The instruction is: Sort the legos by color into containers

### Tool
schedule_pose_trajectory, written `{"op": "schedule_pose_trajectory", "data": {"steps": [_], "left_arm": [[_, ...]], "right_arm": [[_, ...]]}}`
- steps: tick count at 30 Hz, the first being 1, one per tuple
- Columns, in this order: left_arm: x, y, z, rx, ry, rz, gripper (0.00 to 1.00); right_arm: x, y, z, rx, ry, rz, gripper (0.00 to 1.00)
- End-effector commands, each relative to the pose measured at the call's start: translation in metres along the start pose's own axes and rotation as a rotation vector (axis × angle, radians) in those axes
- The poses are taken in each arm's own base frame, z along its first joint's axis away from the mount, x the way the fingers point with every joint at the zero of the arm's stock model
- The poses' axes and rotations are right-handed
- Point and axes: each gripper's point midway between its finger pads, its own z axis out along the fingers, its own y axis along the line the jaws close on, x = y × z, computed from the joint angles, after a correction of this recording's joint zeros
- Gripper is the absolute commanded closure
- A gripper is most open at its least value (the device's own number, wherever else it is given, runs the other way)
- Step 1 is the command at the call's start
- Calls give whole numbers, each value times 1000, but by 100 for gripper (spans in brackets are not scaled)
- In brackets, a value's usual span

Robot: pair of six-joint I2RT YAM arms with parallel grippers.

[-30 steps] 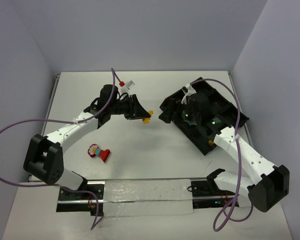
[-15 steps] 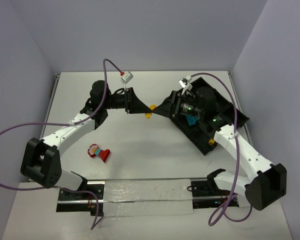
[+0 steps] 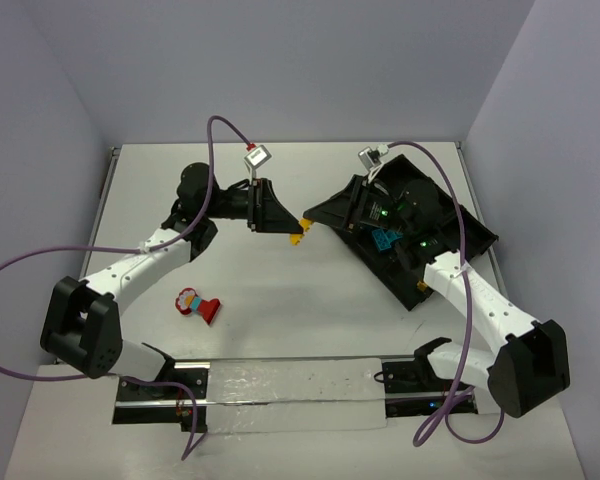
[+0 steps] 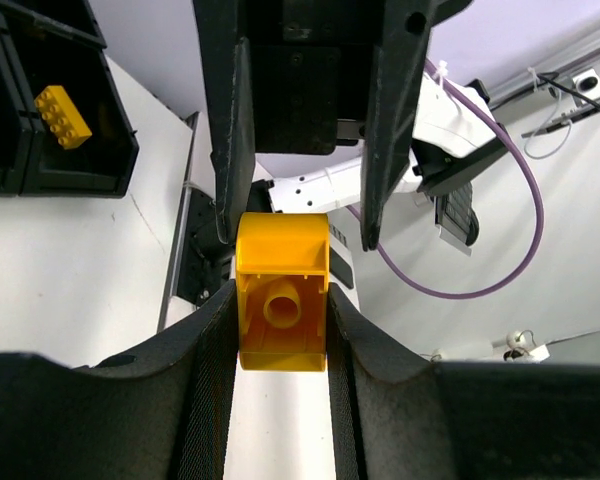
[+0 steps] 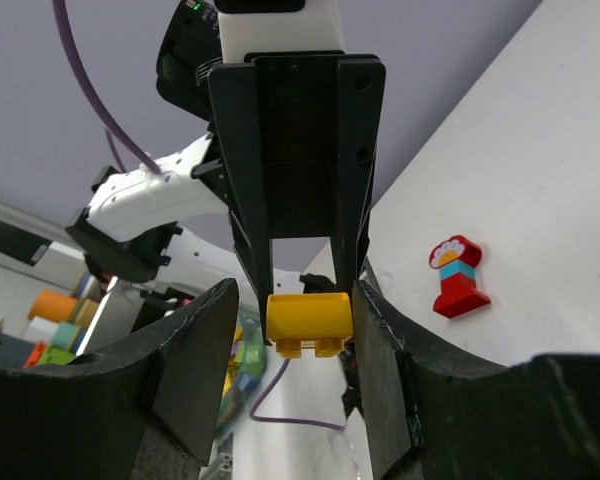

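Note:
A yellow lego (image 3: 298, 233) hangs above the table's middle, pinched between the fingers of my left gripper (image 3: 290, 228), which is shut on it (image 4: 281, 296). My right gripper (image 3: 311, 222) faces it tip to tip. In the right wrist view its jaws stand on either side of that yellow lego (image 5: 308, 318), with a gap still showing on one side. A red, cyan and yellow lego clump (image 3: 197, 305) lies on the table at the left. The black tray of containers (image 3: 477, 232) sits at the right, holding a cyan lego (image 3: 385, 240) and a yellow lego (image 4: 62, 115).
A silver rail with a clear plastic sheet (image 3: 290, 390) runs along the near edge between the arm bases. Purple cables (image 3: 20, 265) loop beside both arms. White walls close the table on the left, back and right.
My right gripper has swung left from over the tray to meet the left gripper, and its jaws have narrowed around the yellow lego. The left arm has lifted and turned slightly.

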Motion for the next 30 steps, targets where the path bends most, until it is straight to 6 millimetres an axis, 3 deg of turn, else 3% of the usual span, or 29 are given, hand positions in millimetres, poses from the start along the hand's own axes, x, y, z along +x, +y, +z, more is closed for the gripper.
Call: {"op": "schedule_pose_trajectory", "data": {"steps": [1,4,7,13,21,30], "left_arm": [[-3,-21,-6,54,-4,77,100],[-5,-21,-7,53,-10,75,100],[-8,-21,-9,54,-18,77,100],[-14,-16,-14,31,-34,73,100],[-15,-14,-14,29,-34,62,100],[-16,-12,-13,27,-35,56,100]], "right_arm": [[-4,21,-1,-95,6,-48,47],[-1,18,-1,-91,18,-41,48],[3,10,-2,-69,26,-32,39],[8,4,-3,-53,38,-27,37],[6,3,-1,-52,42,-34,43],[1,8,4,-82,49,-33,43]]}}
